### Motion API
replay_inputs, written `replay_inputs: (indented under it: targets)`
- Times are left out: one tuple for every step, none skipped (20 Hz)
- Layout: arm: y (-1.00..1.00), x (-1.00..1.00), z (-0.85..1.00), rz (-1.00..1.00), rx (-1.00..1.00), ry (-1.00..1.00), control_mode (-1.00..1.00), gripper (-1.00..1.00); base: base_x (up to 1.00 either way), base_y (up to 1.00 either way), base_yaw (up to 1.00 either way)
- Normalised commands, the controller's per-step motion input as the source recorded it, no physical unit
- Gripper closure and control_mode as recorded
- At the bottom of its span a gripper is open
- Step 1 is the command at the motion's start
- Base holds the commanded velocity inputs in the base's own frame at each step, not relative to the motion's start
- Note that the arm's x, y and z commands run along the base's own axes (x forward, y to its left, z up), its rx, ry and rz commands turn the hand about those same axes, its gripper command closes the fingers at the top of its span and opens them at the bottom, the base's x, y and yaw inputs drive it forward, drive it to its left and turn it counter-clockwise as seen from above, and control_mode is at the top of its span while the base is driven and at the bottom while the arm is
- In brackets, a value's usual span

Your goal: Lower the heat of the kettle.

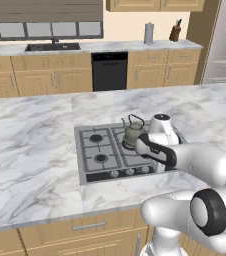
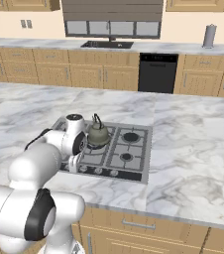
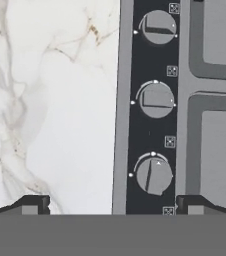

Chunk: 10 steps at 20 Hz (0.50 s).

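Your gripper point(image 3: 112, 205) hung wide open and empty over the cooktop's knob strip point(image 3: 154, 107), nearest knob point(image 3: 153, 175) at twelve o'clock; the kettle point(image 1: 133, 131) sat on the centre burner.

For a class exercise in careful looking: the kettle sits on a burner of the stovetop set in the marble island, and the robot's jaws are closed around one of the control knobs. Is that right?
Not quite. The kettle does sit on a burner of the stovetop in the island, but the hand view shows the gripper with its jaws open, apart on either side of the nearest knob, not closed around it.
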Motion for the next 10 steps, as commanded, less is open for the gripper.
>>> replay_inputs:
  targets:
    - [0.0, 0.09, -0.14, -0.01, 0.0, 0.0, -1.0, -1.0, 0.0, 0.0, 0.0]
    - [0.0, 0.09, -0.11, -0.01, 0.0, 0.0, -1.0, -1.0, 0.0, 0.0, 0.0]
    - [0.0, 0.1, -0.1, -0.02, 0.0, 0.0, -1.0, -1.0, 0.0, 0.0, 0.0]
    - [0.0, 0.1, -0.1, -0.02, 0.0, 0.0, -1.0, -1.0, 0.0, 0.0, 0.0]
    - [0.0, 0.09, -0.1, -0.02, 0.0, 0.0, -1.0, -1.0, 0.0, 0.0, 0.0]
    - [0.01, 0.08, -0.06, -0.02, 0.0, 0.0, -1.0, -1.0, 0.0, 0.0, 0.0]
    - [0.03, 0.1, -0.07, -0.02, 0.0, 0.0, -1.0, -1.0, 0.0, 0.0, 0.0]
    - [0.0, 0.11, -0.04, -0.02, 0.0, 0.0, -1.0, -1.0, 0.0, 0.0, 0.0]
    - [0.01, 0.05, -0.06, -0.01, 0.0, 0.0, -1.0, -1.0, 0.0, 0.0, 0.0]
    - [0.04, 0.04, -0.07, -0.01, 0.0, 0.0, -1.0, -1.0, 0.0, 0.0, 0.0]
